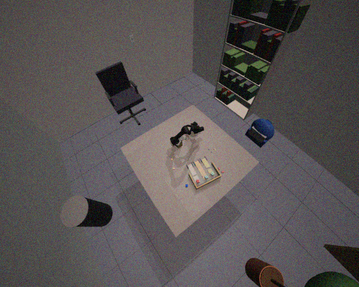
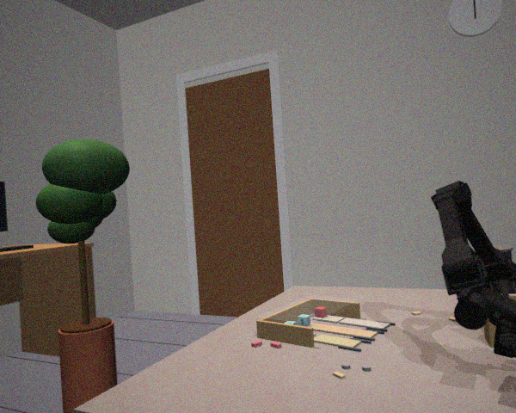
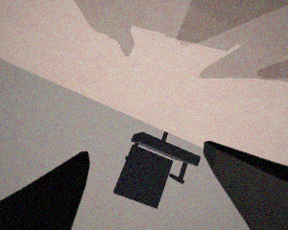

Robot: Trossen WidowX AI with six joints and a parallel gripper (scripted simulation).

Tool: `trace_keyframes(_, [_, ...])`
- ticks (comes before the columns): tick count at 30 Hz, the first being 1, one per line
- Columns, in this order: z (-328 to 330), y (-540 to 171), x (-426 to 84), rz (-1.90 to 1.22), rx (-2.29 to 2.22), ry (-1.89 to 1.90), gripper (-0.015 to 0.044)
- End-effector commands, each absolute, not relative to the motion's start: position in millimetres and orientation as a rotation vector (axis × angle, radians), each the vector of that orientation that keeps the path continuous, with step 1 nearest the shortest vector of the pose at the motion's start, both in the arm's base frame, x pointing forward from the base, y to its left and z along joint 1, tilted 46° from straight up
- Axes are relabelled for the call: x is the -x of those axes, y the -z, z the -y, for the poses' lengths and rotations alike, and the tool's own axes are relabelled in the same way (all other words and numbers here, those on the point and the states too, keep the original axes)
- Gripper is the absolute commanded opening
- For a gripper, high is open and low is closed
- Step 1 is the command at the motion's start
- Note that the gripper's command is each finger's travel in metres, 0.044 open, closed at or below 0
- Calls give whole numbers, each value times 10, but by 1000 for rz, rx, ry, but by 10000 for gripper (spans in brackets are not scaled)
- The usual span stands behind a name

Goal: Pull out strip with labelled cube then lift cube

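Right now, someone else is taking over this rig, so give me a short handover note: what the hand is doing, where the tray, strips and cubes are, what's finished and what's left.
Hand: open, holding nothing, folded back near the arm's base and well away from the tray; the wrist view looks past the table edge at the chair.
Tray: on the table, with three strips side by side, their ends sticking out of the open side toward the arm.
Cubes: a red cube and a pale blue cube sit in the tray; which one is labelled is too small to read from here.
Done: nothing visible; no strip looks pulled.
Left: find the unbroken strip carrying the labelled cube, pull it out, lift the cube.
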State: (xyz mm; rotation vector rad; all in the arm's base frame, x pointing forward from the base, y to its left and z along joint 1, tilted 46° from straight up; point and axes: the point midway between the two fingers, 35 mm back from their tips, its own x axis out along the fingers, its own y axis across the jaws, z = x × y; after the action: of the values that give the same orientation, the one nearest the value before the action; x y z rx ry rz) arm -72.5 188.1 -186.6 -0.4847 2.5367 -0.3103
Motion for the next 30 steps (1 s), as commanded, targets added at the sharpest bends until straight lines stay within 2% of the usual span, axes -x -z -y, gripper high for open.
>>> trace_keyframes(1, [-1887, 1864, 711, -2530, 488, 295, 400])
trace_keyframes(9, [-2189, 1727, -45, -2125, 595, -251, 400])
trace_keyframes(15, [-2413, 1433, -801, -1696, 662, -479, 400])
trace_keyframes(22, [-2481, 797, -1706, -1188, 729, -500, 400])
trace_keyframes(30, [-2119, -238, -2500, -698, 785, -257, 400])
